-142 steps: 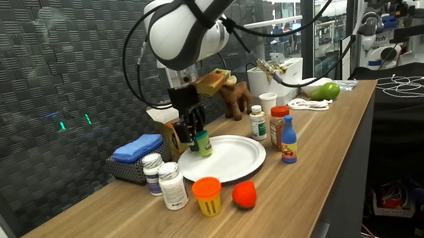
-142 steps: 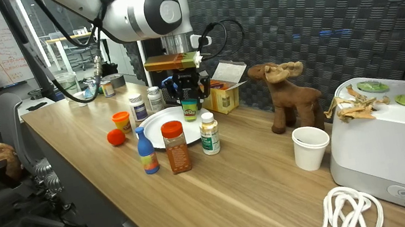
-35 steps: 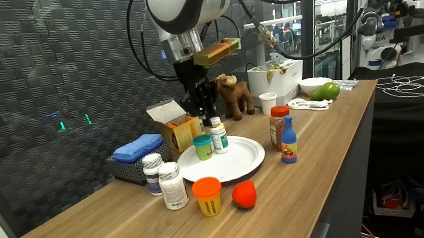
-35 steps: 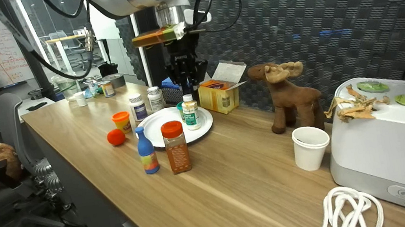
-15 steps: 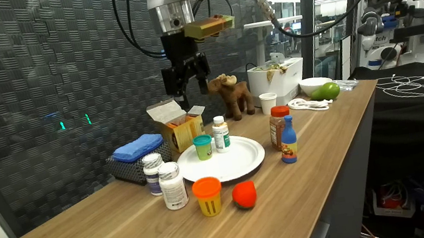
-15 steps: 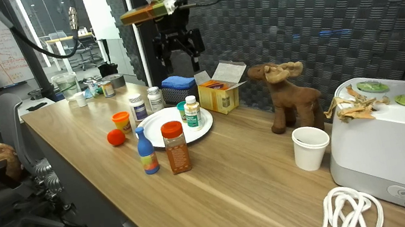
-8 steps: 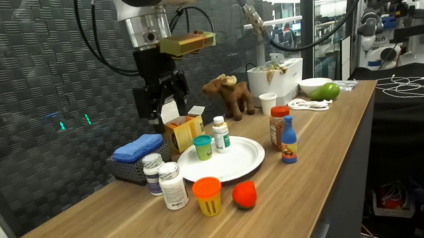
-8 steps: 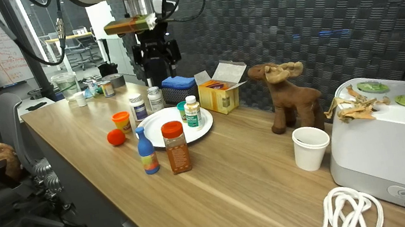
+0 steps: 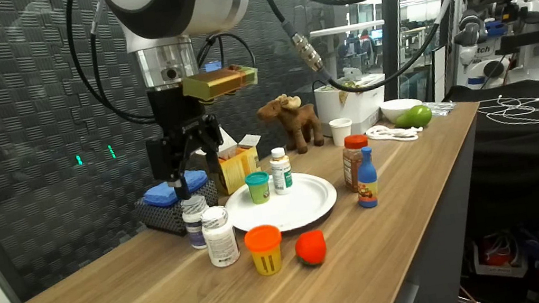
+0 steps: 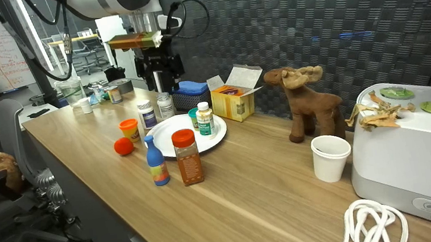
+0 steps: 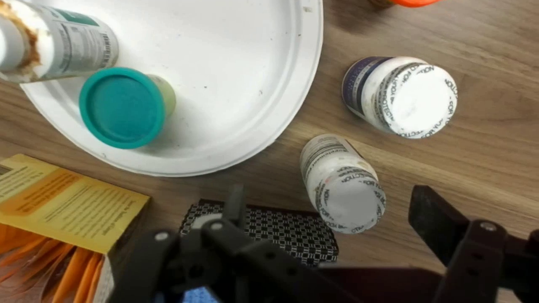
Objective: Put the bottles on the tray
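Above a white bottle (image 11: 342, 185), your tool (image 11: 329, 204) hangs spread wide, while your tray (image 9: 302, 206) bears a green-labelled bottle (image 9: 281, 172) and teal-lidded tub (image 9: 258, 189)

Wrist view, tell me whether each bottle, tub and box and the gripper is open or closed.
Gripper: open
Green-label bottle: white cap on
Green tub: teal lid on
Lower seal-wrapped bottle: capped
Upper seal-wrapped bottle: capped
Yellow tub: orange lid on
Yellow cardboard box: open
Black patterned box: partly hidden, cannot tell
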`<state>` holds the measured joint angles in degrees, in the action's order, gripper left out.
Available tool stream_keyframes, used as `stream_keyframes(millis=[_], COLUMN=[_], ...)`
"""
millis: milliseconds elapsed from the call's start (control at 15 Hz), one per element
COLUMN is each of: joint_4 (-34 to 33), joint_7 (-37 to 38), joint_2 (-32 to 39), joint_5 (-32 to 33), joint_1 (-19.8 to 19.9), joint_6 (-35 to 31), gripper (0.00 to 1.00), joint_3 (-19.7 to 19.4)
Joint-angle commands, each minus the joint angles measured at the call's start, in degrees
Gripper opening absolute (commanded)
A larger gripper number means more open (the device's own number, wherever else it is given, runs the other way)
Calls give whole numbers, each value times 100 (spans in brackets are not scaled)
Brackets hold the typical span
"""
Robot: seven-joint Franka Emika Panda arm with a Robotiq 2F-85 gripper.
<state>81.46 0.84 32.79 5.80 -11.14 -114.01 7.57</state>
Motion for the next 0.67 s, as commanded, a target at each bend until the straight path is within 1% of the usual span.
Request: stream_keyframes(millis=[0, 600], joint_4=[-406, -609], joint_7=[-175, -347], joint_2=[203, 548], joint_5=[-163, -350], joint_1=[-19, -6], joint_6=[32, 65], gripper=[100, 100], joint_3=[23, 41])
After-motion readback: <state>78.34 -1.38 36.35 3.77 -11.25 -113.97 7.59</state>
